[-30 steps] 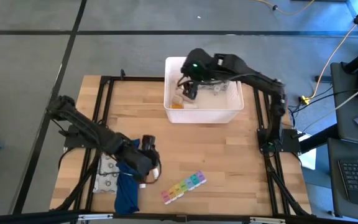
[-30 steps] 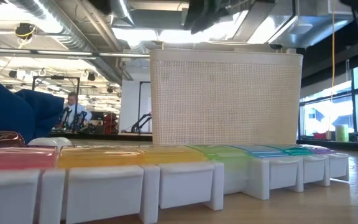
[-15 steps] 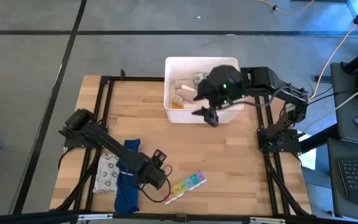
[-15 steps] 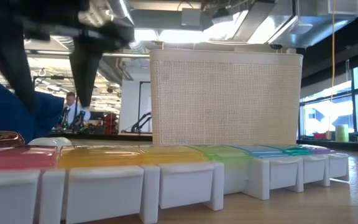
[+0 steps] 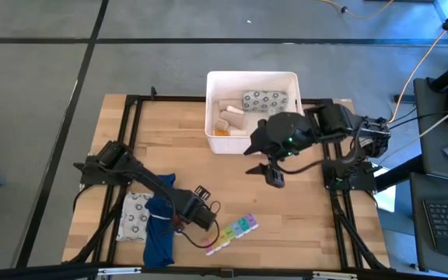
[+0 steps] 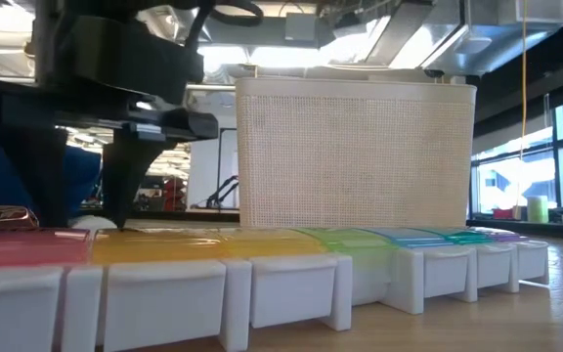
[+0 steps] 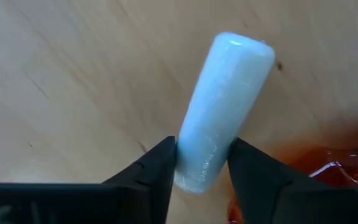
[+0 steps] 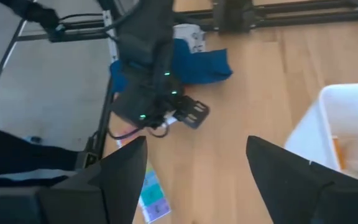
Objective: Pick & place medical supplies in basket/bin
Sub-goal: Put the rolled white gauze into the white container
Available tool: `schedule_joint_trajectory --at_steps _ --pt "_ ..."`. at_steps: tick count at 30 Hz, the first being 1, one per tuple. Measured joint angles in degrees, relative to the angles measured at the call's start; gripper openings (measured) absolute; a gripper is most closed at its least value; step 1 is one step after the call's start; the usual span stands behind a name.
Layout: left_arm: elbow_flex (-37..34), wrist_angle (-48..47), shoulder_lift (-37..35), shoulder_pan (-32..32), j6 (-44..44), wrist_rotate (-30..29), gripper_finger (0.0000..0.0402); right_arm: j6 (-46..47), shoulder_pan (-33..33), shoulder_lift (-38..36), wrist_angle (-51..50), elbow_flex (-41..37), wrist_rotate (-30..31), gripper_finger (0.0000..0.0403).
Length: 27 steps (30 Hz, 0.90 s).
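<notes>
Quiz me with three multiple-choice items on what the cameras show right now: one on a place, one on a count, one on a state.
1. Where is the right gripper?
A. Inside the white tub
B. Above the bare table, between the tub and the pill organizer
C. Over the blue cloth

2. How many grey-patterned packets lie in the tub?
A. None
B. Three
C. One

3. What state is the right gripper in?
A. Open, holding nothing
B. Shut on a packet
C. Shut on the pill organizer

Answers:
1. B: the high view shows it clear of the tub, over bare wood.
2. C: a single grey-patterned packet lies in the tub's far half.
3. A: the right wrist view shows its fingers spread wide with only table between them.
</notes>
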Motion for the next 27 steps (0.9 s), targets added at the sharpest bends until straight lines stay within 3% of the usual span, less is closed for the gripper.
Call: schedule_joint_trajectory --at_steps 7,13,18,23,27 --pt "0.0 0.5 -0.1 1.1 -0.1 0.0 0.0078 4.1 3.9 0.0 -2.0 0.0 0.3 0.0275" --pt "0.1 -1.1 -2.5 2.9 -2.0 3.6 0.0040 4.4 8.2 -0.4 -5.5 0.0 5.0 0.0275" --pt "0.1 -1.5 -9.6 5.8 -3.0 3.7 0.0040 2.5 11.9 -1.4 -5.9 0.0 9.3 0.0275" --pt "0.2 0.0 -20.1 10.0 -5.2 -1.7 0.0040 -0.2 15.3 -1.5 -5.9 0.0 10.4 0.0275" --pt "0.2 4.9 -28.4 13.7 -7.7 -5.4 0.0039 0.0 17.0 -1.6 -4.8 -0.9 17.9 0.0275"
